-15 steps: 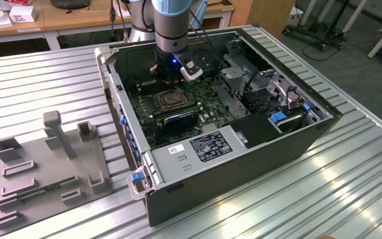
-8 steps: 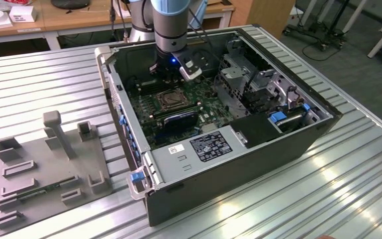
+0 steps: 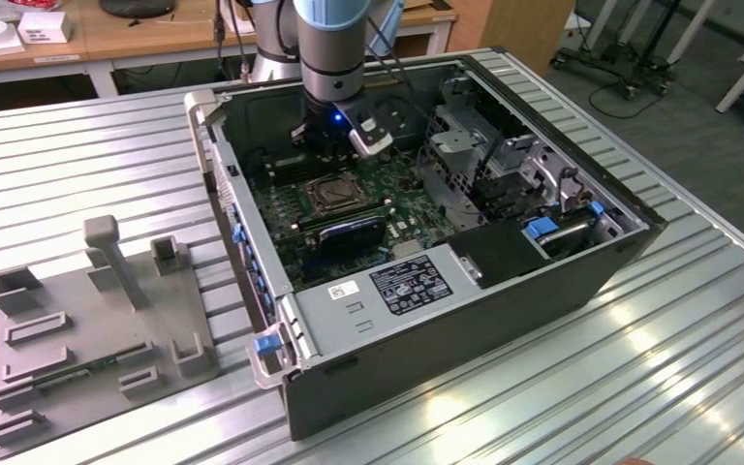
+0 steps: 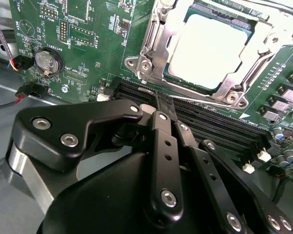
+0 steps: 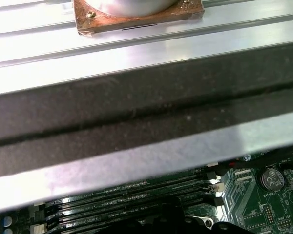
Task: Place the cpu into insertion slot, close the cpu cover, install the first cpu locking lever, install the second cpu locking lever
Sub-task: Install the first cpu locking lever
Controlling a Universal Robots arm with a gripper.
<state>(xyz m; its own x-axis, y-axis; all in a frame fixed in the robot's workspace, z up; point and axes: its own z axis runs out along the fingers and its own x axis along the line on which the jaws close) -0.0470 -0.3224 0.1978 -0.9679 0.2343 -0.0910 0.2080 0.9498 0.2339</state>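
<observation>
— Where's the chip [image 4: 212, 48]?
— I see it seated under the metal cover [image 4: 154, 39]; in the exterior view, at six o'clock from my arm [image 3: 333, 58]. My gripper [image 4: 160, 100] has its fingers [image 4: 162, 141] pinched together, empty, just beside the cover.

Second wrist view: thin silvery square cpu cover [image 4: 161, 48] clipped by frame edge, black gripper [image 4: 164, 100] hides part of long black memory slots [image 4: 219, 119]. Exterior view: metal-framed insertion slot [image 3: 329, 194] too small to read contents.
</observation>
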